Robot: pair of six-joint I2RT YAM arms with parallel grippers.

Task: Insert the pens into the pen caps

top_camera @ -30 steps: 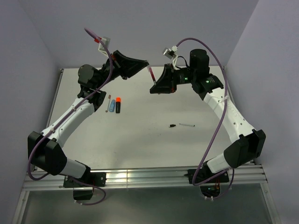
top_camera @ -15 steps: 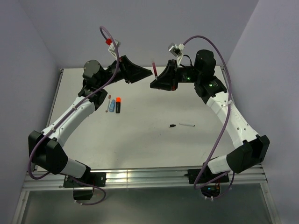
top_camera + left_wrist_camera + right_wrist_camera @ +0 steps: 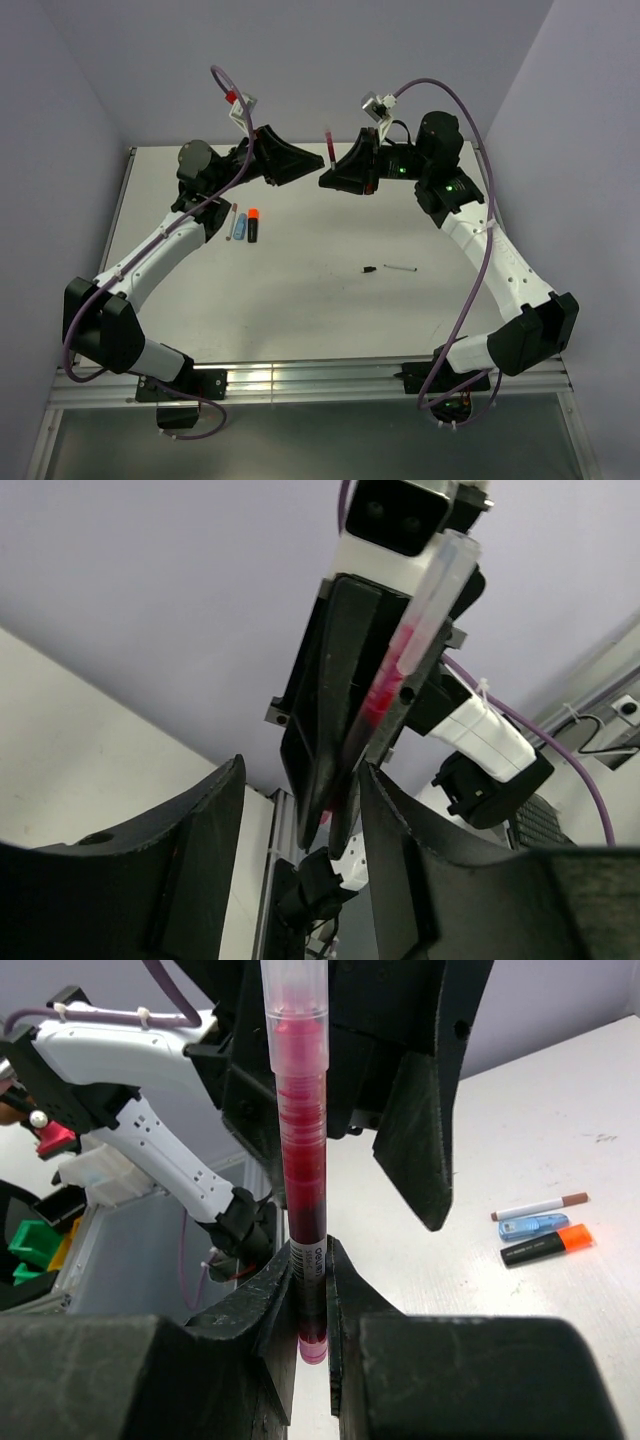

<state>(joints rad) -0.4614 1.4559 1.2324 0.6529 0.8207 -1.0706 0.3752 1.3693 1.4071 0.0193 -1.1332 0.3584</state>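
My right gripper (image 3: 310,1260) is shut on the lower end of a red pen (image 3: 300,1140), which it holds upright above the far middle of the table; the same red pen (image 3: 329,143) shows in the top view. The pen's upper part looks translucent. My left gripper (image 3: 318,160) faces it, open, with its fingers (image 3: 425,1110) just short of the pen. In the left wrist view the red pen (image 3: 400,660) stands ahead of my left gripper (image 3: 300,830). A small black cap (image 3: 369,269) and a slim pen (image 3: 401,268) lie mid-table.
A white pen (image 3: 234,218), a light-blue marker (image 3: 240,226) and a black marker with an orange end (image 3: 253,224) lie side by side at the back left. The table (image 3: 300,320) ends at a metal rail near the arm bases, with walls close behind.
My left gripper has opened. The right gripper has swung the pen more upright and risen a little.
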